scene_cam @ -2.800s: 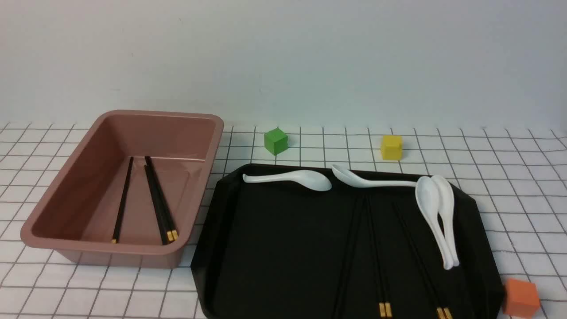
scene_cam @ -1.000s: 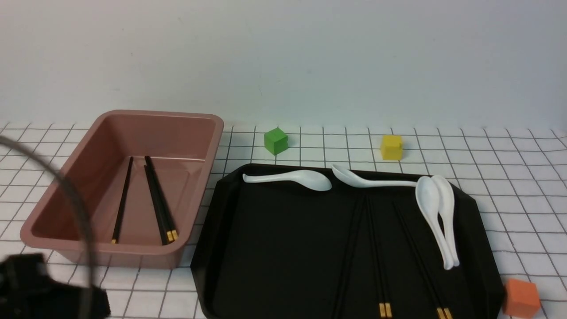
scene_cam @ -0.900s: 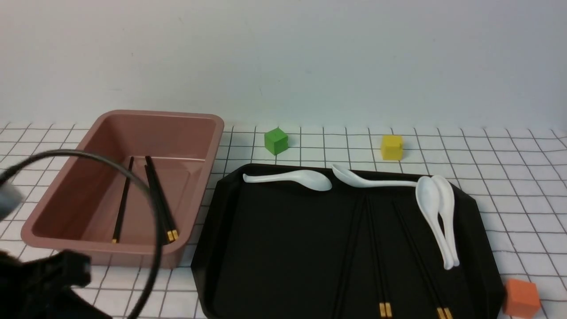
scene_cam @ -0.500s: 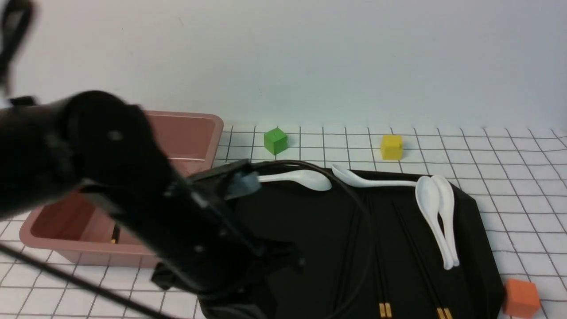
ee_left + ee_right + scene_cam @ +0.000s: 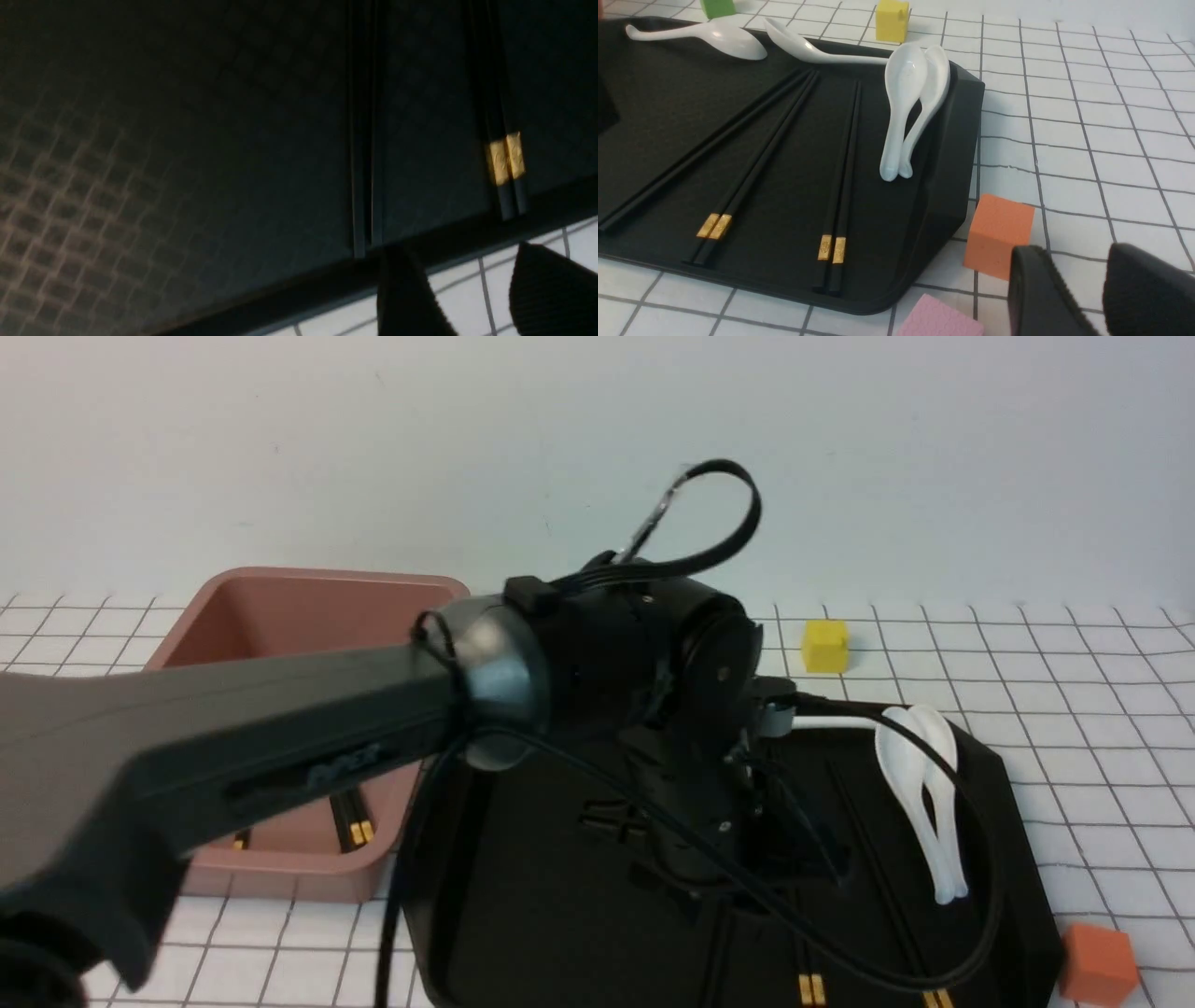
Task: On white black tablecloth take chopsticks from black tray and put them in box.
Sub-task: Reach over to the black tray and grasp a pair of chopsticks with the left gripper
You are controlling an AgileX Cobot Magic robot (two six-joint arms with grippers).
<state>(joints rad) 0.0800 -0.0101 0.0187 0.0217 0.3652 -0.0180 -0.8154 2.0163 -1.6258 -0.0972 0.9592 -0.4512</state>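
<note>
Left arm (image 5: 280,728) has swung in from the near-left edge and now reaches across the black tray (image 5: 952,154). Left gripper (image 5: 465,254): jaws apart, empty, above the tray's near rim. Right gripper (image 5: 1076,256): narrowly parted, empty. Chopsticks (image 5: 843,172) lie on the tray; others lie in the box (image 5: 308,607).

Left arm (image 5: 280,747) hides much of box (image 5: 280,607) and black tray (image 5: 523,933).
</note>
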